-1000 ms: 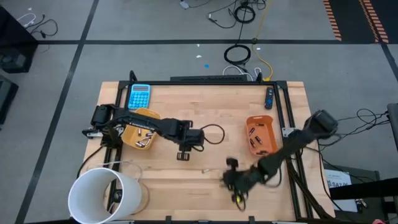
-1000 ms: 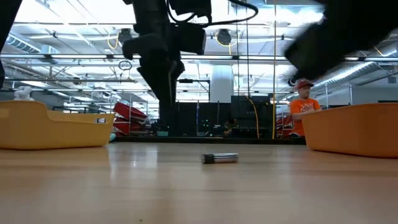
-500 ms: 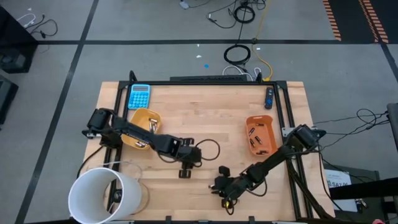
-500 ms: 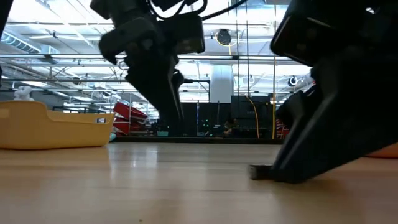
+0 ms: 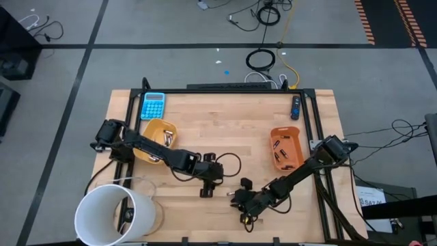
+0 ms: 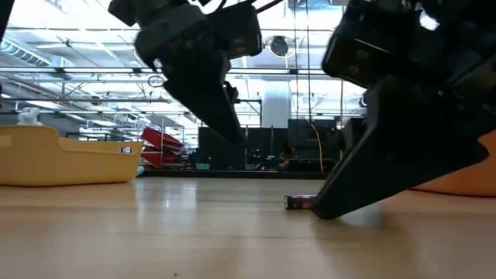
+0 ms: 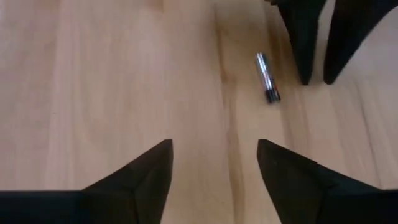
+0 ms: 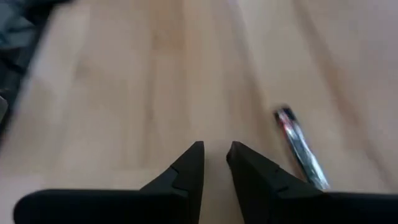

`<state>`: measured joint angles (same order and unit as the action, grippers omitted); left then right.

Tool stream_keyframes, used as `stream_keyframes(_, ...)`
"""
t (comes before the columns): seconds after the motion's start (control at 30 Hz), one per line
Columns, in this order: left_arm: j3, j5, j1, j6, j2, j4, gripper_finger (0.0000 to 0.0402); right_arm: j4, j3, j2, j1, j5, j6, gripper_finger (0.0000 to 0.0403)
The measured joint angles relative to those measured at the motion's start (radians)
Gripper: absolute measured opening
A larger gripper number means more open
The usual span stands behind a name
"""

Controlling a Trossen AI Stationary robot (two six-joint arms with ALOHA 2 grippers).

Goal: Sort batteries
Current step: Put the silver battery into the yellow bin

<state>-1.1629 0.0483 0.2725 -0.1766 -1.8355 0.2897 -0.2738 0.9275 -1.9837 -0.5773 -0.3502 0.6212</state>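
Note:
A slim silvery battery with one dark end point(image 7: 268, 78) lies flat on the bare wood point(image 6: 298, 202) point(image 8: 301, 149). My left gripper point(image 7: 214, 155) is open and hovers above the table point(image 5: 207, 188), a little to the battery's left. My right gripper point(image 8: 215, 155) is low at the table point(image 5: 239, 199), with only a narrow gap between its fingers. Its fingertips point(image 7: 305, 68) stand just beside the battery, which is not between them. More batteries lie in the yellow tray point(image 5: 166, 130) and the orange tray point(image 5: 276, 134).
A blue calculator point(image 5: 153, 106) sits at the far left corner. A large white bucket point(image 5: 115, 213) stands at the near left corner. A small dark object point(image 5: 295, 107) lies near the far right frame rail. Bare wood stretches between the two trays.
My right gripper has moved toward the table's left and come down to the table beside the battery. My left gripper has moved toward the near edge, closer to the battery. The battery has shifted a little along the table.

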Motion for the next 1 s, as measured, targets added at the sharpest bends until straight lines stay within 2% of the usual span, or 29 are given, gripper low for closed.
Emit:
stream_keyframes(0.23,0.0,-0.003,-0.017,-0.001,0.0,-0.099,0.0258,0.299,-0.003,0.151,-0.069,-0.179,0.101,0.0074)
stream_keyframes(0.37,0.0,-0.014,-0.017,-0.023,-0.015,-0.151,0.0258,0.351,-0.003,0.172,-0.1,-0.242,0.145,0.0074)
stream_keyframes(0.87,-0.017,-0.002,-0.015,-0.033,-0.144,-0.28,0.0258,0.319,-0.002,0.139,-0.105,-0.252,0.195,0.0074)
stream_keyframes(1.0,-0.043,0.035,-0.013,-0.01,-0.192,-0.286,0.0258,0.309,-0.002,0.139,-0.105,-0.254,0.205,0.0075)
